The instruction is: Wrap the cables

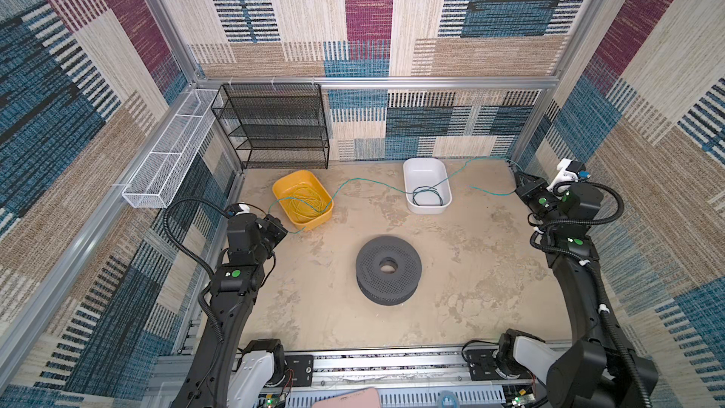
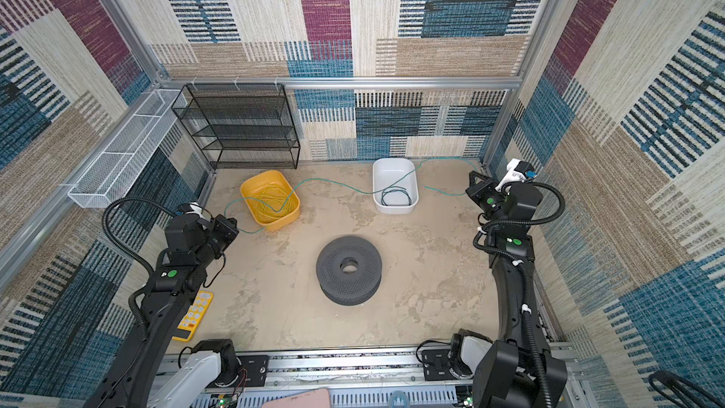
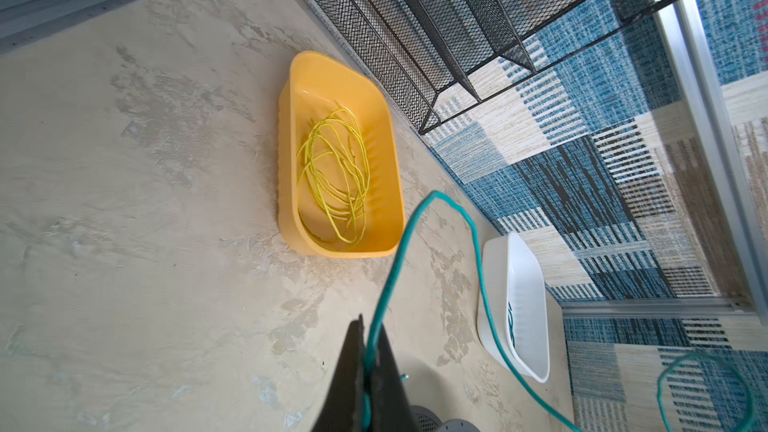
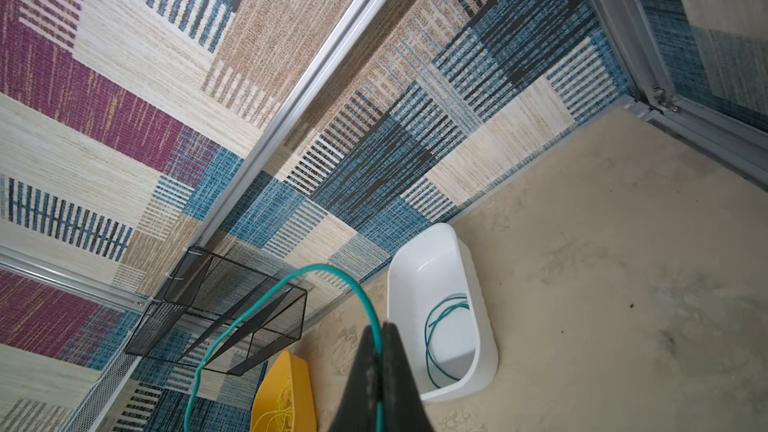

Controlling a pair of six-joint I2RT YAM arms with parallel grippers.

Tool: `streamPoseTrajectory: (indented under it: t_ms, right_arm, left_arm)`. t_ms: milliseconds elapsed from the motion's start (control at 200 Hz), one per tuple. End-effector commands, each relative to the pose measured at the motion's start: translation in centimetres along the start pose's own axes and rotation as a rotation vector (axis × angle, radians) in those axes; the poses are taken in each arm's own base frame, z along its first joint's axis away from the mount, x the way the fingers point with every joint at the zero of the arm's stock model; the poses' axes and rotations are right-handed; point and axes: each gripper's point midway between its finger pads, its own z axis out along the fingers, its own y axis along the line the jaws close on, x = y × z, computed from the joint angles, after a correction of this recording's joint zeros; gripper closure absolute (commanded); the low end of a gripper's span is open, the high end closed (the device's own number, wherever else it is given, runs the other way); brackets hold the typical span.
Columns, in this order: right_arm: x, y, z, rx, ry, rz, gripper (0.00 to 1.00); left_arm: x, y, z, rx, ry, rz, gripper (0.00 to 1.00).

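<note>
Teal thin flexible cable (image 1: 368, 180) pinched in left gripper (image 3: 370, 338) and right gripper (image 4: 380, 328); we advise even tension, lifting slack off yellow plastic tub (image 1: 314, 223).

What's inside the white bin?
The bin holds a loose coil of teal cable, strands leaving over the rim. Nothing else shows; the near wall hides a sliver of floor.
</note>
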Motion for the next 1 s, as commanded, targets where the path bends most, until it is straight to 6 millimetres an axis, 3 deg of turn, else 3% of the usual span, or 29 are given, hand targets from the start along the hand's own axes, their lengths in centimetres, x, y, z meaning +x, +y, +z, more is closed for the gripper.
streamPoseTrajectory:
  t_ms: [0,275,656,876,997]
  right_arm:
    - [-1.3,-0.9,-0.3,0.023,-0.053,0.007,1.00]
    - [-2.5,-3.8,-0.8,0.068,-0.084,0.057,1.00]
    - [-2.6,-5.5,-0.7,0.088,-0.092,0.086,1.00]
    - [-1.0,-4.4,0.2,0.009,-0.016,0.098,1.00]
    - [1.5,-1.1,1.7,-0.048,0.069,0.030,1.00]
  left_arm:
    - [-0.3,0.9,-0.4,-0.038,0.002,-0.012,1.00]
    - [-1.6,2.6,-1.5,-0.073,-0.025,-0.036,1.00]
    - [-3.0,4.2,-1.9,-0.090,-0.043,-0.084,1.00]
    - [-2.5,3.6,-0.9,-0.038,0.006,-0.090,1.00]
    - [-2.3,2.7,-0.4,0.011,0.041,-0.082,1.00]
